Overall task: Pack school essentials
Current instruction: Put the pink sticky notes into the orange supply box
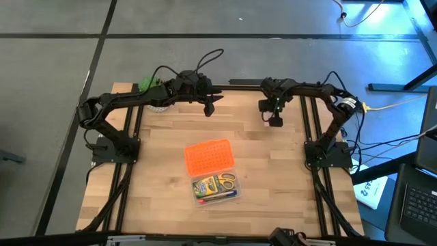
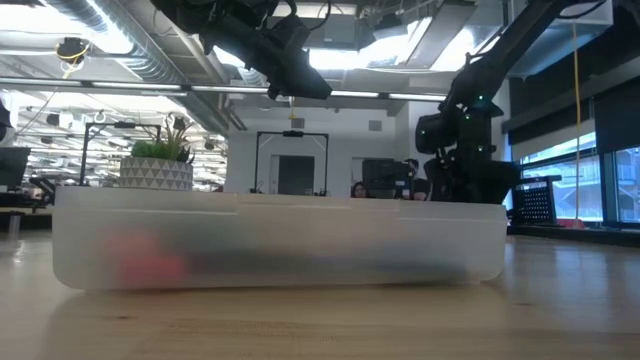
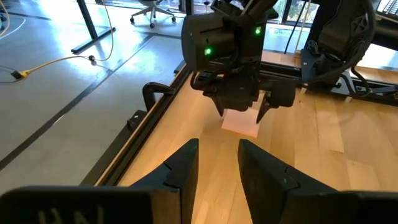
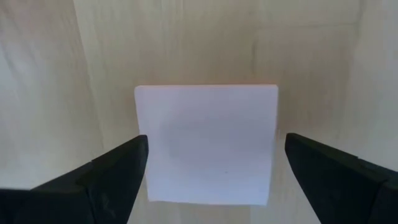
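The pale pink note pad (image 4: 206, 144) lies flat on the wooden table, near its far edge. My right gripper (image 4: 214, 155) hangs over it pointing down, open, one finger on each side of the pad; I see no touch. The left wrist view shows the same gripper (image 3: 241, 112) just above the note pad (image 3: 240, 123). My left gripper (image 3: 217, 163) is open and empty, raised near the far edge (image 1: 210, 102), facing the right arm. The clear case (image 1: 215, 186) holds the crayon box (image 1: 203, 186), the scissors (image 1: 228, 181) and the pencils (image 1: 218, 196).
The orange perforated lid (image 1: 209, 156) lies just beyond the clear case, in the table's middle. A potted plant (image 2: 157, 160) stands at the far left corner, behind my left arm. Dark frame rails (image 1: 311, 137) run along the table's left and right sides.
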